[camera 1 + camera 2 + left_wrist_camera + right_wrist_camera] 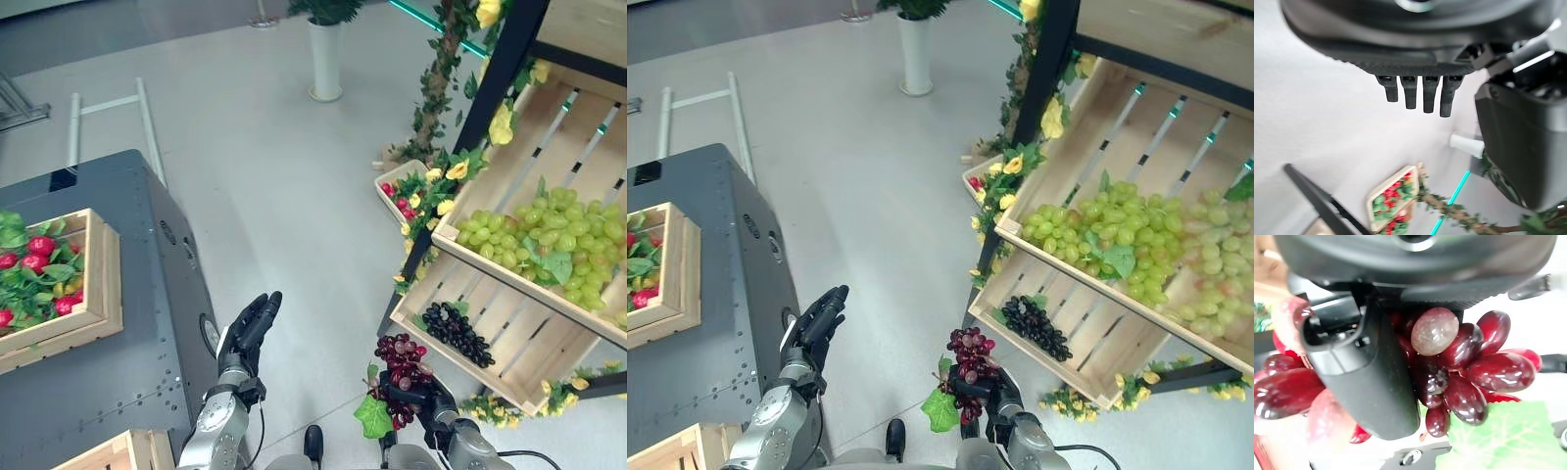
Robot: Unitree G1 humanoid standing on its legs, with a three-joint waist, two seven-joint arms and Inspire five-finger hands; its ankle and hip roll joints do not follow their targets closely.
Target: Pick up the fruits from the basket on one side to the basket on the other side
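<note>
My right hand (429,399) is curled round the dark red grape bunch with its green leaf (398,364), held low near the slatted wooden shelf crate (490,333), left hand (251,328) slack and empty, so I reckon loose dangling grapes could slip out on the swing right to the wooden crate of black grapes

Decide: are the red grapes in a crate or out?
Out. The right hand is curled round the red grapes, above the floor beside the rack.

Grey floor (265,166), white planter (325,61), dark cabinet (127,294)
</note>
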